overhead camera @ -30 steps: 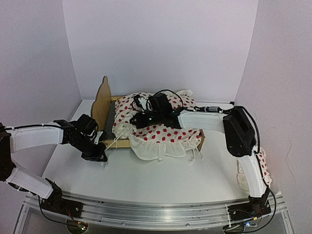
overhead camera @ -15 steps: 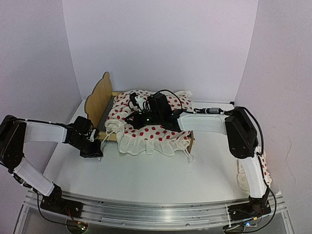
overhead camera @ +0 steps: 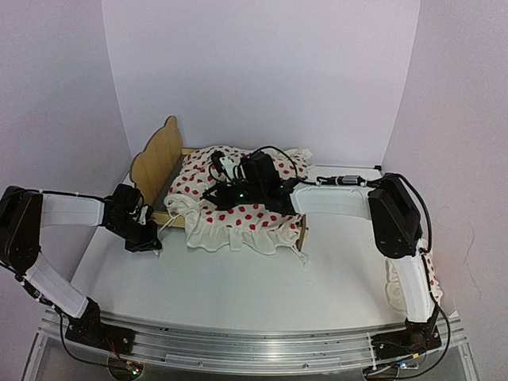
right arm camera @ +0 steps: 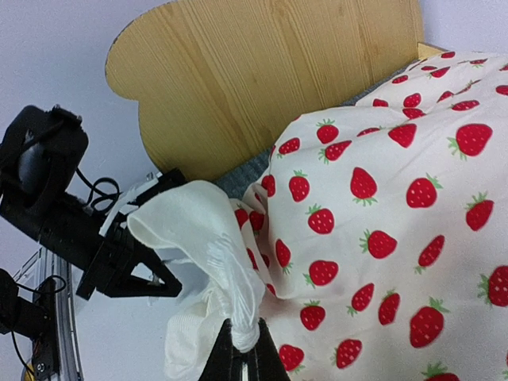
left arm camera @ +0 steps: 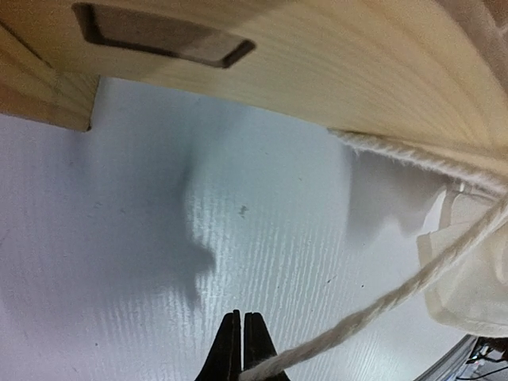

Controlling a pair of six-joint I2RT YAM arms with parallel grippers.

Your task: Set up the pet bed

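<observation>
Pet bed [overhead camera: 156, 157] under strawberry duvet [overhead camera: 254, 221]

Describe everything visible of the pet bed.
The pet bed is a small light plywood frame with a wavy bear-eared headboard, upright at its left end, a low footboard and a grey base showing beside the headboard. It stands on the white table, toward the back. A strawberry-print ruffled duvet covers most of it, pinched by the right end effector. A pale cord runs from its near side to the shut left end effector.
</observation>
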